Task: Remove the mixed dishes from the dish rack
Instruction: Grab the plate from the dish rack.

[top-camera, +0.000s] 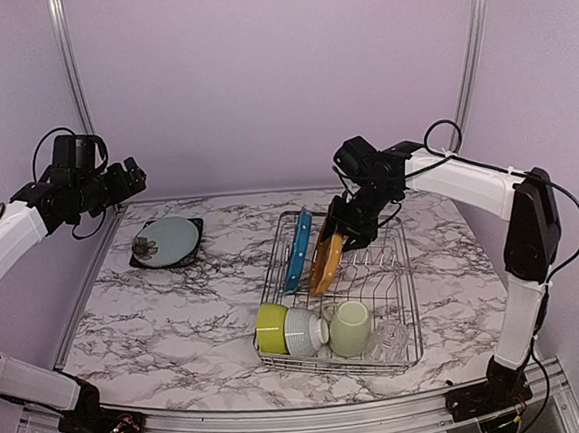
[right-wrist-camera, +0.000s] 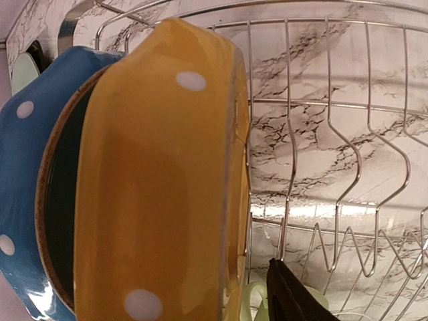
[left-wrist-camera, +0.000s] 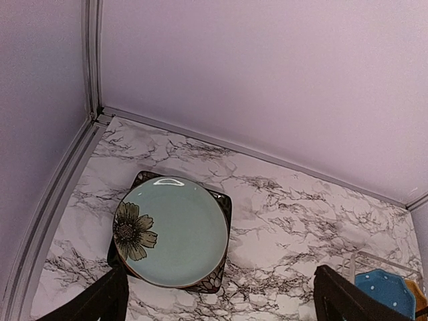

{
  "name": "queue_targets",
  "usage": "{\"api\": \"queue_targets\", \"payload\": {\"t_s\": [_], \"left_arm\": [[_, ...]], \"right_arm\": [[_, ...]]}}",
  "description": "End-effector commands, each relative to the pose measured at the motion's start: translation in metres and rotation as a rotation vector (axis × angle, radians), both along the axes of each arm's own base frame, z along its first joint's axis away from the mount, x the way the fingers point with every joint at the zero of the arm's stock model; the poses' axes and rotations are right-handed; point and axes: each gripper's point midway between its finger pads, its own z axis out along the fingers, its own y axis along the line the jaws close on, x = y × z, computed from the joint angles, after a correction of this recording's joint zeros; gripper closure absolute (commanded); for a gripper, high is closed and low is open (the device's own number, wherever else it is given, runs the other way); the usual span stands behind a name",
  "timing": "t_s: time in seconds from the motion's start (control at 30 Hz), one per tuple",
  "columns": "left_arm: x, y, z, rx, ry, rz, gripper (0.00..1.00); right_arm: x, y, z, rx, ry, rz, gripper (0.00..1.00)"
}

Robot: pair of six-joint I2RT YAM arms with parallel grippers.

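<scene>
From above, my right gripper (top-camera: pixel 349 234) sits at the top rim of the orange plate (top-camera: pixel 326 262), which stands on edge in the dish rack (top-camera: pixel 408 297) just beside the blue dotted plate (top-camera: pixel 297 248). Along the rack's near side sit the lime-green bowl (top-camera: pixel 271 328), the white ribbed bowl (top-camera: pixel 304 331), the pale green mug (top-camera: pixel 349 329) and the clear glass (top-camera: pixel 387 339). Over at far left on the table (top-camera: pixel 157 317), the pale grey-green plate (top-camera: pixel 168 236) lies on the black plate (top-camera: pixel 138 258). My left gripper (top-camera: pixel 131 174) hangs high above them.

From my left wrist, both left fingers (left-wrist-camera: pixel 93 304) show at the bottom corners, spread wide with nothing between them. The two stacked plates lie flat below.

My right wrist view is filled by the orange plate's glossy dotted back, with the blue one behind it, a clear gap between them. Only one right finger (right-wrist-camera: pixel 287 294) shows, low on the open side of the plate, with bare tines (right-wrist-camera: pixel 334 221) beyond it. The other is hidden, so I cannot tell whether I am pinching the rim or only straddling it.

I judge this plate to be stiff, glazed, fairly heavy and breakable. It looks slippery, so I want the rim seated deep between my pads. It should lift straight up out of the tines without scraping its blue neighbour.
</scene>
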Motion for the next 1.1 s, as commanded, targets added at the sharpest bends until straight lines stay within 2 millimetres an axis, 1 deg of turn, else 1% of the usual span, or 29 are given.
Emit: {"api": "queue_targets", "payload": {"t_s": [0.0,0.1,0.23,0.3,0.57,0.67,0.7,0.83,1.0,1.07], "left_arm": [[-0.004,0.003,0.0,-0.004,-0.011,0.014,0.01],[-0.004,0.002,-0.001,-0.012,-0.01,0.011,0.01],[-0.004,0.001,-0.001,-0.016,-0.01,0.013,0.01],[-0.004,0.002,-0.002,-0.011,-0.008,0.015,0.01],[-0.003,0.006,-0.001,0.01,-0.01,0.029,0.01],[-0.002,0.005,-0.005,0.004,-0.001,0.03,0.01],[-0.002,0.005,-0.005,0.003,-0.001,0.03,0.01],[0.001,0.003,-0.007,-0.001,0.002,0.029,0.01],[0.003,0.003,-0.008,0.0,0.002,0.027,0.01],[0.003,0.003,-0.008,-0.003,0.003,0.028,0.01]], "right_arm": [[0.005,0.005,-0.005,-0.018,0.004,-0.01,0.51],[0.008,0.007,-0.004,-0.021,-0.003,-0.011,0.52],[0.009,0.006,-0.006,-0.032,0.001,-0.025,0.59],[0.009,0.005,-0.006,-0.037,0.006,-0.035,0.6],[0.017,0.005,0.016,-0.031,-0.039,-0.048,0.69],[0.019,0.007,0.025,-0.019,-0.053,-0.048,0.73],[0.019,0.007,0.027,-0.018,-0.059,-0.047,0.76],[0.023,0.005,0.039,-0.026,-0.087,-0.052,0.83],[0.025,0.006,0.054,-0.009,-0.115,-0.053,0.85],[0.026,0.005,0.06,-0.008,-0.126,-0.061,0.89]]}}
